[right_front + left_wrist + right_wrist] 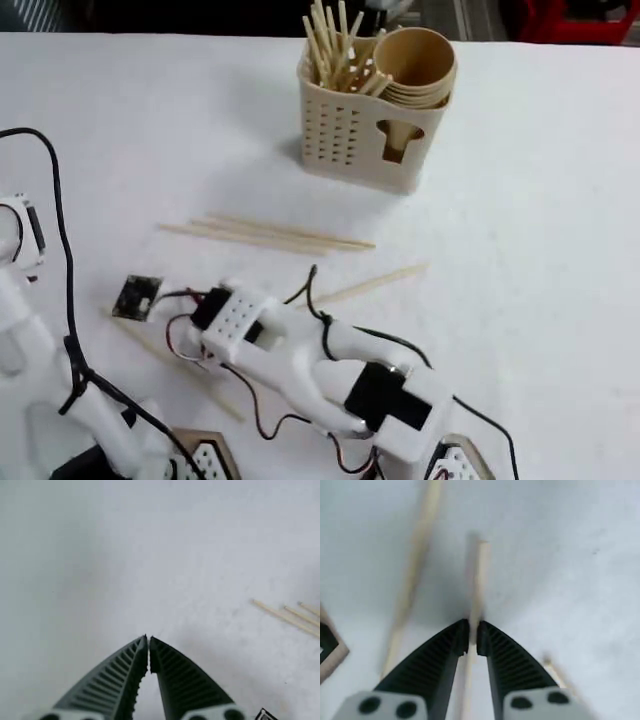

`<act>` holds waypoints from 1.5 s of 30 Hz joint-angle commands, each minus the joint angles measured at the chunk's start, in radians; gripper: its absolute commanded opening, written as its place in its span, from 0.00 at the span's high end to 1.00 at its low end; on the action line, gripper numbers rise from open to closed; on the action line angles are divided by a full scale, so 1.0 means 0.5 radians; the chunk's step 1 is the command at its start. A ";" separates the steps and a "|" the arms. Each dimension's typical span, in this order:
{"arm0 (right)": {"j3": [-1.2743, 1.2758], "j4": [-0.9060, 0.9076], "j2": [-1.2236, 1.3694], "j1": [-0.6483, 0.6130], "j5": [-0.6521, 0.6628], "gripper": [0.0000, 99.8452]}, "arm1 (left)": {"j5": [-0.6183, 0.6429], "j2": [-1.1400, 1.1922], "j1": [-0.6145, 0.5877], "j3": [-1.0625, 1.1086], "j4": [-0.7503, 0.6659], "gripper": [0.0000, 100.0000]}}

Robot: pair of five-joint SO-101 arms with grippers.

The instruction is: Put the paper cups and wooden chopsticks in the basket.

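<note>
The right gripper point(472, 627) has its jaws pressed together on a single chopstick point(479, 580), which is pinched partway along and runs out ahead of the tips. A second chopstick point(415, 565) lies just beside it on the table point(580, 540), untouched by the jaws. Since the pinch is narrow, the stick can be expected to pivot. The lift is best made slowly, with the grip kept firm and the stick tipped towards upright before it is carried to the basket.

The left gripper point(148, 639) is held over bare table at the near left, with its jaws together on nothing. The ends of some loose chopsticks point(290, 617) are seen off to its side.

In the high view the right arm point(330, 370) is stretched low across the near middle. The basket point(350, 140) stands at the far side, right of centre, with chopsticks upright in its left part and paper cups point(415, 60) stacked in its right. The held stick is best let go over the left part — clear of the cups and of the sticks already standing there.
</note>
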 commanded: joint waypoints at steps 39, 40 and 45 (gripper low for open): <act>-1.445 -1.168 -0.836 1.453 0.000 0.98 | -0.006 -0.041 0.023 -0.083 0.015 0.97; -1.445 -1.223 -0.784 1.453 0.000 0.98 | -0.006 -0.041 0.023 -0.074 0.021 0.97; -1.458 -1.459 -0.502 1.459 0.000 0.98 | -0.006 -0.041 0.026 -0.064 0.021 0.97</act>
